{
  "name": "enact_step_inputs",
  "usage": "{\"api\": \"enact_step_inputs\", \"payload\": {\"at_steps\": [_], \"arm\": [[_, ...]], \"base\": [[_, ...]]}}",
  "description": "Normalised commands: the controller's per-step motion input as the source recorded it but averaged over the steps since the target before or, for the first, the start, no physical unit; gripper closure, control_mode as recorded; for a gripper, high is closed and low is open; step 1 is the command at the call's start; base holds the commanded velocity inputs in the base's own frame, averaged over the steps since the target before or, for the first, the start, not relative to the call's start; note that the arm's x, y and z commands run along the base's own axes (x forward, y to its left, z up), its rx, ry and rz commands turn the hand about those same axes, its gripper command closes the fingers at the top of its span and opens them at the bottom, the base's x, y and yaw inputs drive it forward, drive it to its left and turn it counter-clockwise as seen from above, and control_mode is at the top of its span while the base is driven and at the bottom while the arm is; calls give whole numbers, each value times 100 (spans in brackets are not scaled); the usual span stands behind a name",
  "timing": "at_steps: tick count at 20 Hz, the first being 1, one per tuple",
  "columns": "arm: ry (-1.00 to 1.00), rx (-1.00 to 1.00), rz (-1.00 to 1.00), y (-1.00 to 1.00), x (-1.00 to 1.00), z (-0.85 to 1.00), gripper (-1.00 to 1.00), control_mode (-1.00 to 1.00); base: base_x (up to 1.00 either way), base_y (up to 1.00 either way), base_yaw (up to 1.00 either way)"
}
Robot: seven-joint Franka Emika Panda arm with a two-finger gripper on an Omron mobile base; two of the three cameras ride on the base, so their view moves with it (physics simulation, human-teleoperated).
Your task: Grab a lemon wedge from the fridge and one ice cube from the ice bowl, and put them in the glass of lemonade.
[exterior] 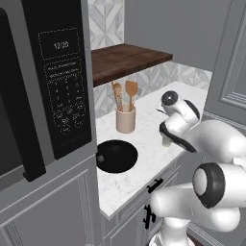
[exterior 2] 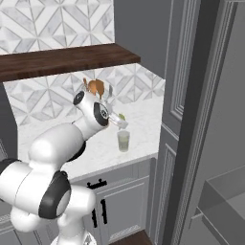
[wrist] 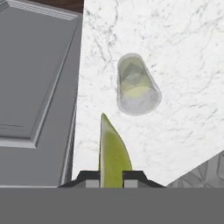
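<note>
While the white arm reaches out over the white marble counter (exterior: 125, 182), you have several things around the work spot. A beige crock of wooden utensils (exterior: 126, 117) stands back by the patterned tile wall (exterior 2: 38, 103), under a dark wooden shelf (exterior: 127, 60). A round black bowl (exterior: 115, 156) sits nearer the counter's front edge, just beside the black microwave panel (exterior: 65, 81) at the left. Grey panelled cabinets (exterior 2: 119, 206) with short black handles run below the counter. In the right base view a tall grey panel (exterior 2: 179, 95) rises at the counter's right end.

The two-finger gripper (wrist: 111, 175) hangs over the counter, its dark tips pinching a yellow-green lemon wedge (wrist: 113, 153) between them; the wedge's thin point sticks out past the tips. The small clear glass of lemonade (wrist: 136, 85), pale yellow-green liquid inside, stands upright on the marble near the counter's front edge. In the hand view the glass lies ahead of the wedge's point and slightly to its right, apart from it, its open rim unobstructed. In the right base view the wedge (exterior 2: 121, 116) sits above the glass (exterior 2: 123, 140), not touching it. In the left base view the arm's wrist covers most of the glass.
</note>
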Motion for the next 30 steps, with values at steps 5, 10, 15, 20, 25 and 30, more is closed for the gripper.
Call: {"api": "enact_step_inputs", "payload": {"at_steps": [5, 10, 15, 20, 25, 30], "arm": [[0, -4, 0, 0, 42, -32, 100, -100], [2, -1, 0, 0, 22, -27, 100, -100], [3, 0, 0, 0, 19, -21, 100, -100], [2, 0, 0, 0, 25, -22, 100, -100], [1, -1, 0, 0, 26, -28, 100, -100], [0, -3, 1, 0, 26, -34, 100, -100]], "base": [[0, 0, 0], [0, 0, 0], [0, 0, 0], [0, 0, 0], [0, 0, 0], [0, 0, 0]]}}
